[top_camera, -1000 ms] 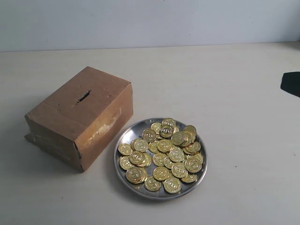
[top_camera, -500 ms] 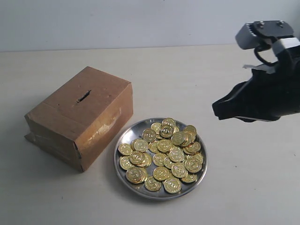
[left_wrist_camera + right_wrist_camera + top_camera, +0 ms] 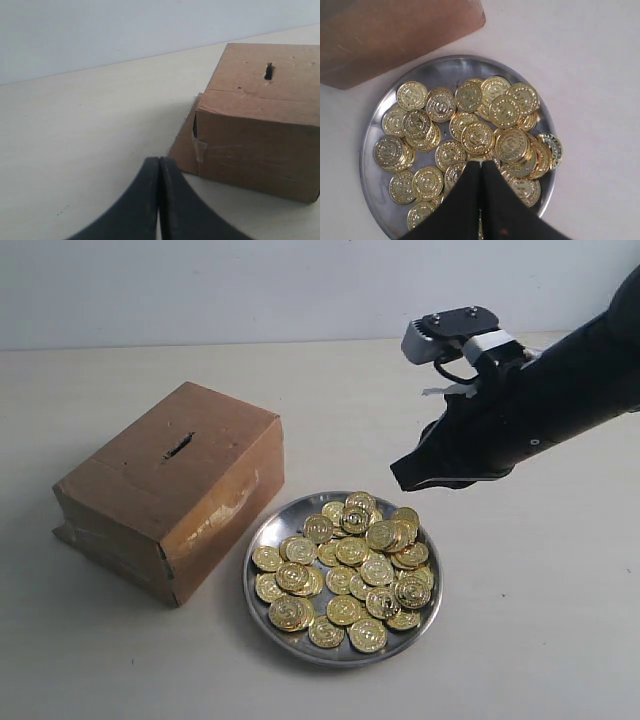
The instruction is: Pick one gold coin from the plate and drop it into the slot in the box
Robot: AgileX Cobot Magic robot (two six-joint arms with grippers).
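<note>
The shiny silver plate (image 3: 268, 536) sits near the front centre of the table, heaped with several gold coins (image 3: 352, 552). To its left stands the brown cardboard box (image 3: 175, 490) with the dark slot (image 3: 178, 447) in its top face. My right gripper (image 3: 405, 477) hangs shut above the plate's far right rim, nothing between its fingers. In the right wrist view its shut tips (image 3: 480, 163) hover over the coins (image 3: 477, 136) on the plate (image 3: 370, 165). My left gripper (image 3: 159, 161) is shut and empty, low over the table, facing the box (image 3: 260, 130) and its slot (image 3: 268, 71).
A pale wall runs behind the beige table (image 3: 520, 640). A corner of the box (image 3: 395, 35) shows beside the plate in the right wrist view. The left arm does not show in the exterior view.
My right arm has come in from the right edge and moved left and down, its shut gripper now above the plate's far right side. Box, plate and coins have not moved.
</note>
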